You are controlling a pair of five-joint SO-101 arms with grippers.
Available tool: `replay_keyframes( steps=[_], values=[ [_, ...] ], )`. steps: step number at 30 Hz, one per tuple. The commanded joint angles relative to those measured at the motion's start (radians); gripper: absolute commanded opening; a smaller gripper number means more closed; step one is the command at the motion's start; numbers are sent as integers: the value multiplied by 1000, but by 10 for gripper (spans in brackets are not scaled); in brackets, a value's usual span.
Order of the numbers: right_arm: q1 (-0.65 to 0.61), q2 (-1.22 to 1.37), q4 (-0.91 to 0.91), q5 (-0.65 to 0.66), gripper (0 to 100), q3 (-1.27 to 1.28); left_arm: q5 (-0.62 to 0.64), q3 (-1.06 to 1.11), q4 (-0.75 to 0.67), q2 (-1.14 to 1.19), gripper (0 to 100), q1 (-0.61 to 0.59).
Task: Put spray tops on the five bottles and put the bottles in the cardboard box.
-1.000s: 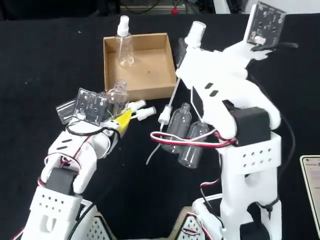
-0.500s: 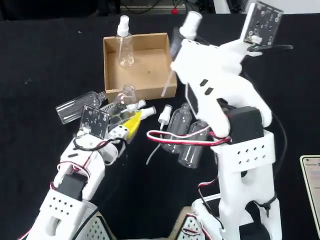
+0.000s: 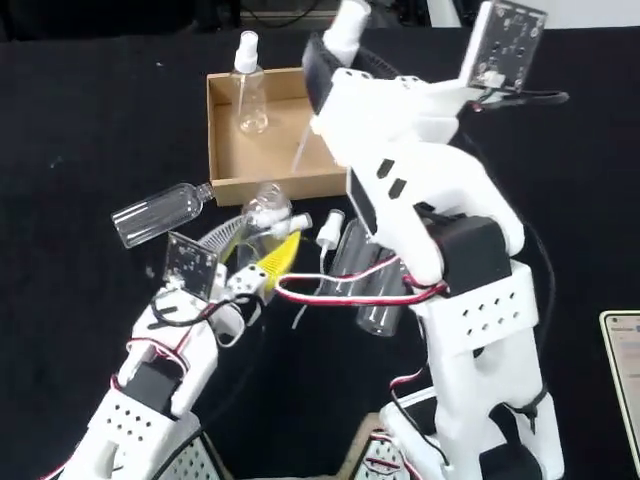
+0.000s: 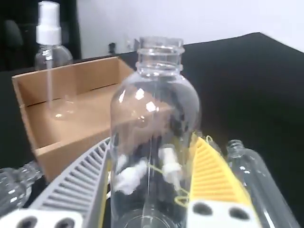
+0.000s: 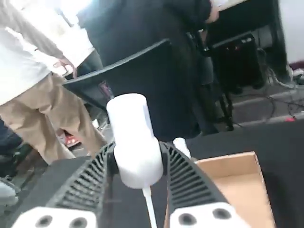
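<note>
My left gripper (image 3: pixel 262 238) (image 4: pixel 148 183) is shut on a clear uncapped bottle (image 3: pixel 268 207) (image 4: pixel 154 123), held upright just in front of the cardboard box (image 3: pixel 222 170) (image 4: pixel 71 140). My right gripper (image 3: pixel 335 52) (image 5: pixel 137 154) is shut on a white spray top (image 3: pixel 350 18) (image 5: pixel 135 137); its thin tube (image 3: pixel 300 155) hangs over the box's right part. Inside the box stands one bottle with a spray top (image 3: pixel 248 92) (image 4: pixel 50 61). An uncapped bottle (image 3: pixel 160 213) lies left of the box. Two more bottles (image 3: pixel 372 285) lie under the right arm.
Loose spray tops (image 3: pixel 328 230) lie on the black table between the arms, one white tip (image 3: pixel 298 220) right beside the held bottle. A white card or device (image 3: pixel 622 370) sits at the table's right edge. People and a chair are in the room beyond.
The left arm moved to the right and tipped its bottle upright. The right arm swung left with the spray top, from right of the box to over it.
</note>
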Motion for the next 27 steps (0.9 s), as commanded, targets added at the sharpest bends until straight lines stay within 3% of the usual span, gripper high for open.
replay_keyframes(
  steps=[1, 10, 16, 27],
  values=[
    [-17, -33, -32, 60, 11, -5, 0, -10, -37, -12, 170, 30],
    [-58, -35, -34, 64, 11, 50, 6, -8, -46, -14, 167, 25],
    [-98, -35, -75, 71, 11, 50, 0, 59, -164, -6, 170, 27],
    [-98, -36, -84, 72, 11, -19, 8, 70, -160, -6, 167, 25]
  ],
)
